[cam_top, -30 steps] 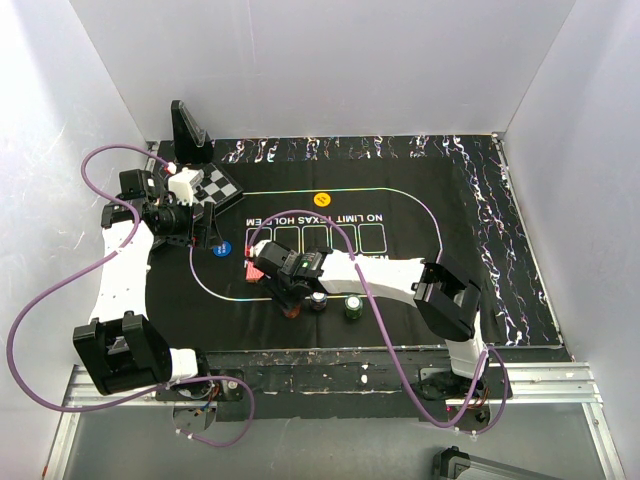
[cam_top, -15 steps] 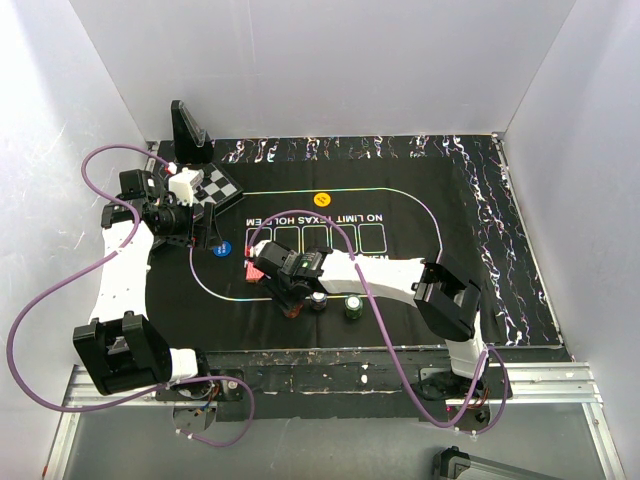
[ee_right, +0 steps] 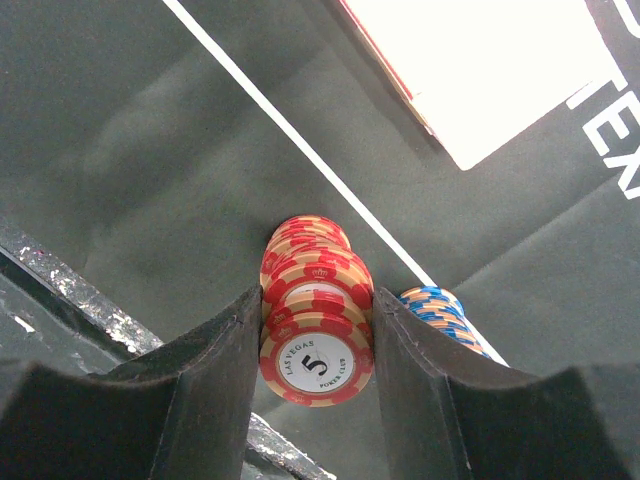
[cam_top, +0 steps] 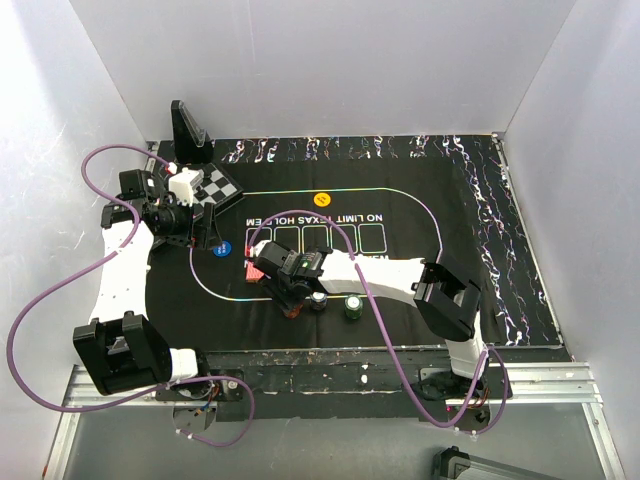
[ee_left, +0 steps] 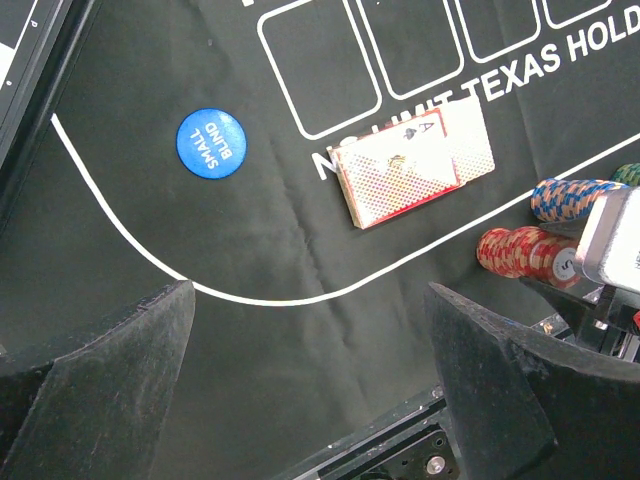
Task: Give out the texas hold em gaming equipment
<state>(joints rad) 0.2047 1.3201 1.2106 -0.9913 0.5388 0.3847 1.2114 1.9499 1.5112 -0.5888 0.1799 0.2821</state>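
In the right wrist view, the right gripper (ee_right: pixel 320 300) pinches a stack of red chips (ee_right: pixel 315 362) low in the centre of the frame. One dark finger presses each side of the stack, and the top chip shows a "5". Just to the right of that stack, beyond the right finger, stands a stack of blue-and-orange chips (ee_right: pixel 438 308). A white line printed on the felt mat (ee_right: pixel 130 130) runs diagonally past both stacks. The playing cards (ee_right: pixel 490 70) lie at the upper right, washed out by glare.

In the overhead view this grip sits a little left of centre, near the lower edge of the mat. A stack of green chips (cam_top: pixel 354 306) stands to its right, apart from it. The orange button (cam_top: pixel 321 199) lies higher up, just above the printed lettering.

The left gripper (ee_left: pixel 310 400) is spread wide over the mat with nothing between its fingers. In its wrist view a blue disc (ee_left: pixel 211 143) (lettered "SMALL BLIND") lies flat at the upper left, inside the curved white line. The cards lie right of centre, red-patterned backs up, with an ace showing at the top edge of the pile. In the overhead view, the chessboard (cam_top: pixel 218 187) sits at the upper left, just above this arm's wrist.
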